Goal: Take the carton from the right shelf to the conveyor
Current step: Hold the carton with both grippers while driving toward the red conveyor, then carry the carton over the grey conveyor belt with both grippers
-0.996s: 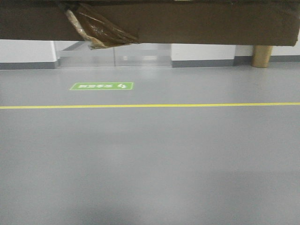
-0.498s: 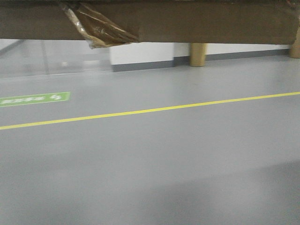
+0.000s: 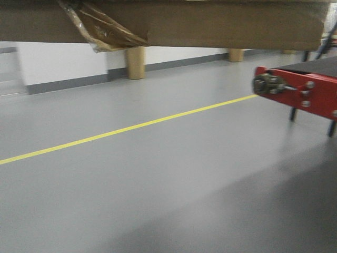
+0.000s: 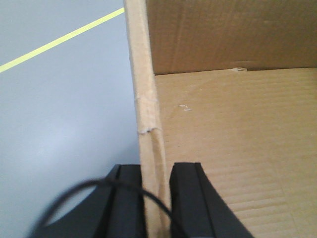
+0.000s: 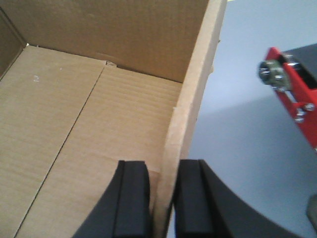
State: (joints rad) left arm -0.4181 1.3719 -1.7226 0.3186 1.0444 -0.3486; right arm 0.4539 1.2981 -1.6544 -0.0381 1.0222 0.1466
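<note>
Your biggest risk is the hold itself. Each claw pinches only one thin cardboard wall of the carton (image 3: 210, 23), and the left wall is already creased and split (image 4: 147, 130) just above the fingers. If you swing or stop sharply, that wall could fold and the box could twist out of the grip.

Next, watch the conveyor (image 3: 303, 87), whose red end frame sits at 3 o'clock in the front view. The carton's underside spans 12 o'clock, and you cannot judge from here how much it clears the belt, so a low approach could knock the box against the frame. The loose tape (image 3: 102, 31) hanging at 11 o'clock could also snag. A dark cable (image 4: 69, 196) loops at 7 o'clock by the left claw and should stay out of the way.

The left gripper (image 4: 157, 171) is closed to a narrow gap, with one finger outside and one inside the carton's left wall, clamped on it. The right gripper (image 5: 163, 171) is clamped the same way on the right wall. The carton hangs between both arms above the floor (image 3: 158, 184), near the conveyor but not yet over it, and nothing shows inside it.
</note>
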